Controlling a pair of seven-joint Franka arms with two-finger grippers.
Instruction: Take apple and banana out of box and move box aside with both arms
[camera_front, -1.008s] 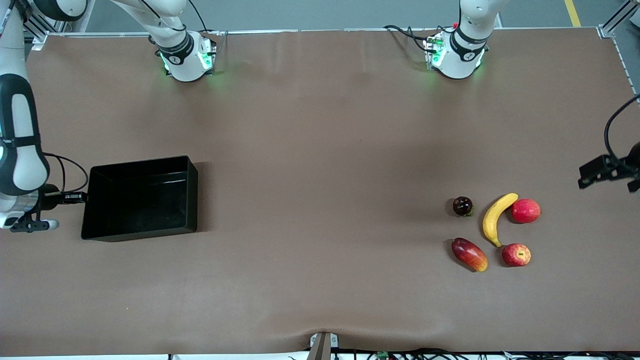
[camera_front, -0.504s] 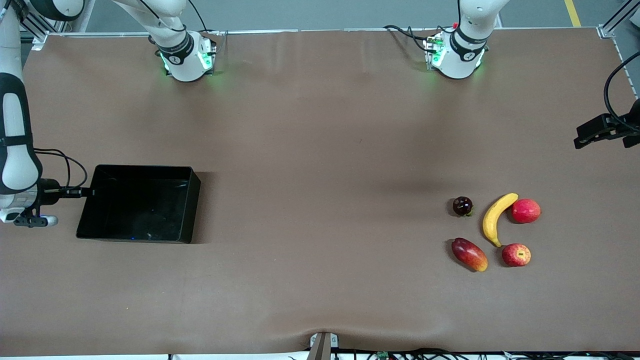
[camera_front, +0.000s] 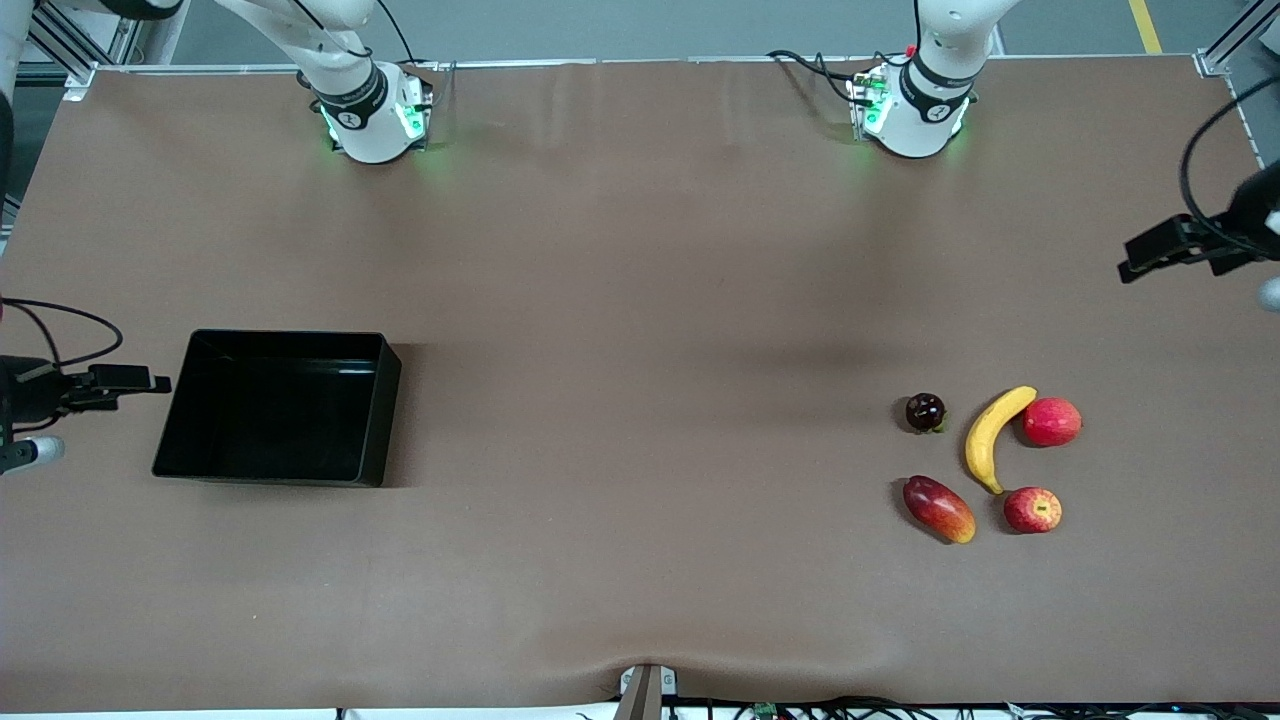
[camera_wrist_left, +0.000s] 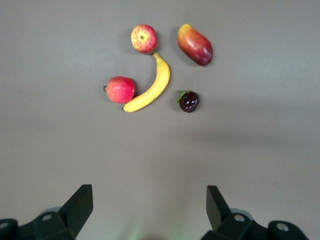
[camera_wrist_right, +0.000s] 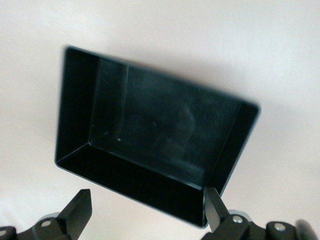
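Observation:
The black box (camera_front: 275, 405) lies flat and empty on the table toward the right arm's end; it also fills the right wrist view (camera_wrist_right: 150, 130). My right gripper (camera_front: 140, 383) (camera_wrist_right: 146, 196) stands open well above the box's end wall, touching nothing. The banana (camera_front: 990, 437) (camera_wrist_left: 150, 87) lies toward the left arm's end, with the apple (camera_front: 1032, 509) (camera_wrist_left: 143, 38) beside its tip, nearer to the front camera. My left gripper (camera_front: 1135, 265) (camera_wrist_left: 149, 194) hangs open and empty over bare table at the left arm's end, apart from the fruits.
A plain pinkish-red fruit (camera_front: 1051, 421) lies beside the banana's other end. A red-and-yellow mango (camera_front: 938, 508) and a small dark round fruit (camera_front: 925, 411) lie on the banana's outer side. Brown table spreads between the box and the fruits.
My right gripper has opened, let go of the box's end wall and drawn back from it; the box, tilted a second ago, now rests flat. The left gripper has drifted toward the bases.

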